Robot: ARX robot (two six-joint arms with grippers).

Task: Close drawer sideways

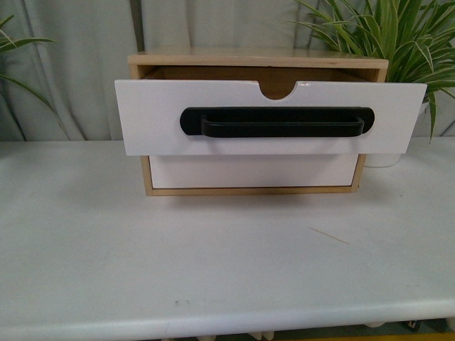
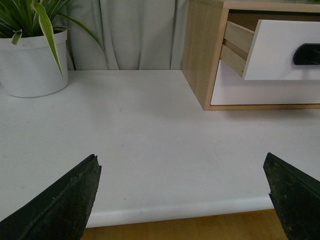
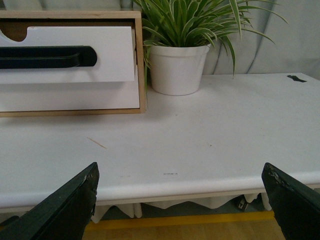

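I count one wooden cabinet on the white table with two drawers: the upper drawer, carrying a single black bar handle, stands pulled out toward me, and the plain drawer beneath sits flush. Two potted plants flank it, a left pot and a right pot. My left gripper and right gripper both hang spread wide over the table's near edge, gripping nothing, well apart from the drawer.
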